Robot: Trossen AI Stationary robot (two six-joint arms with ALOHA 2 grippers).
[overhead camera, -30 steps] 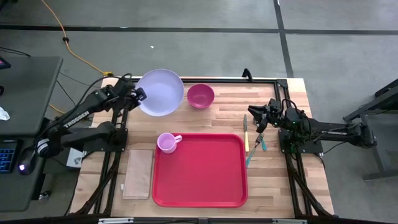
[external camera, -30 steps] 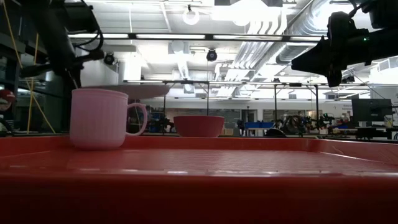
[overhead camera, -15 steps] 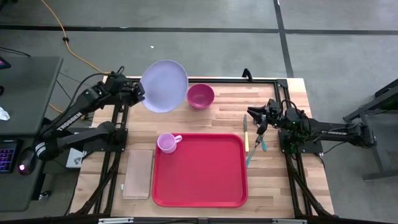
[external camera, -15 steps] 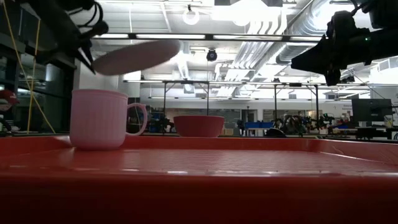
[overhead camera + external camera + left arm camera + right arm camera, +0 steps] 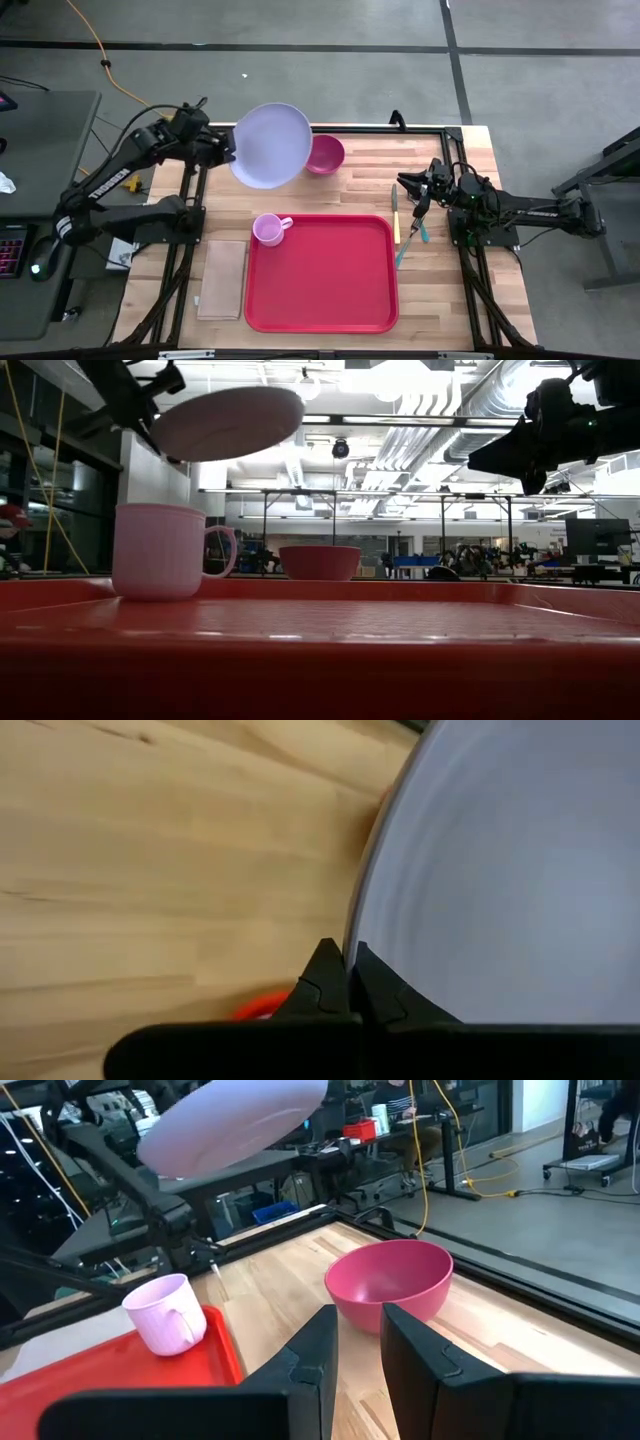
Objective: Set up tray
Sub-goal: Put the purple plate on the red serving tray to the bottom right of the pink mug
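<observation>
High view first: we see the left gripper (image 5: 228, 150) clenched on the rim of a pale lavender plate (image 5: 270, 146), holding it tilted in the air above the far left part of the counter (image 5: 360, 180), its edge overlapping the magenta bowl (image 5: 325, 153) from this angle. The red tray (image 5: 322, 272) lies flat at the near middle of the counter, with a pink mug (image 5: 268, 229) standing in its far-left corner and a tan napkin (image 5: 223, 278) just beside its left rim. We find the right gripper (image 5: 414, 192) hovering over the cutlery (image 5: 408, 228) laid right of the tray — its fingers stand slightly apart and grasp nothing. The cutlery pieces are thin here; we think one has a teal handle.
</observation>
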